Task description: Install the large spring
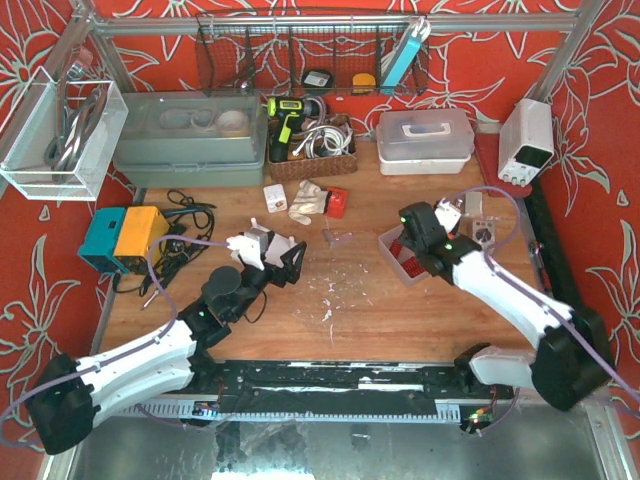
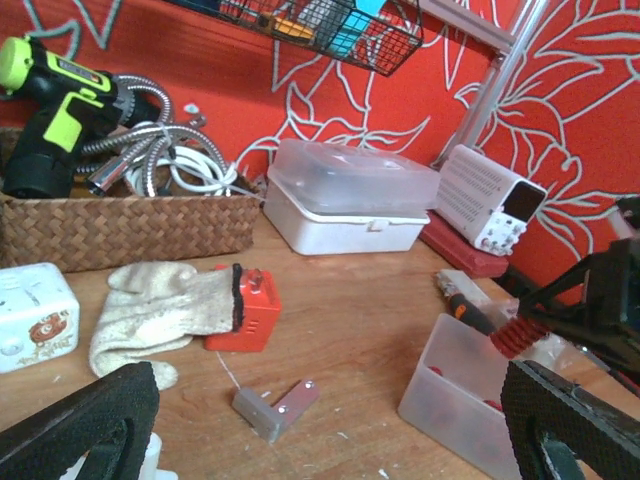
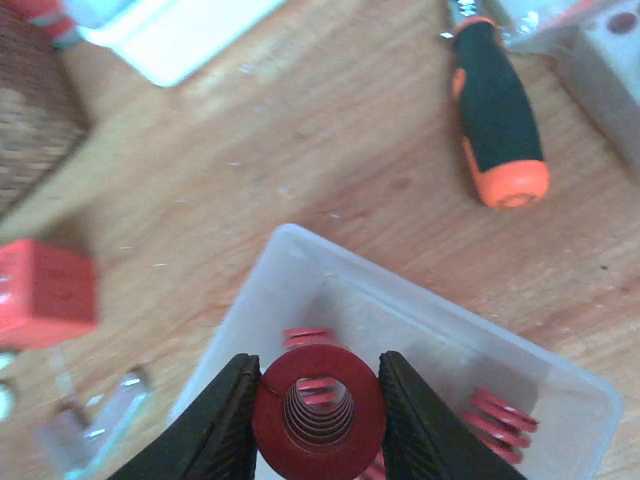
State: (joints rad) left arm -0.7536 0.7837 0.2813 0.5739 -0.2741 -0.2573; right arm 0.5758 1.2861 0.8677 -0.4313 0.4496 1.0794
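My right gripper (image 3: 318,400) is shut on a large red coil spring (image 3: 319,412), seen end-on between its black fingers. It holds the spring just above a translucent plastic bin (image 3: 300,262) with more red springs (image 3: 498,418) inside. In the top view the right gripper (image 1: 408,245) is over the bin (image 1: 388,238) at the right of the table. The left wrist view shows the held spring (image 2: 515,335) above the bin (image 2: 450,395). My left gripper (image 2: 330,415) is wide open at centre-left (image 1: 278,258), with a white part (image 1: 250,243) beside its left finger.
A small aluminium angle bracket (image 2: 275,405) lies between the arms (image 1: 337,237). Behind it are a red box (image 2: 250,310), a cloth glove (image 2: 150,305) and a white block (image 2: 30,315). A black-and-orange screwdriver (image 3: 495,110) lies beyond the bin. A wicker basket (image 2: 120,230) and a lidded white box (image 2: 350,200) stand at the back.
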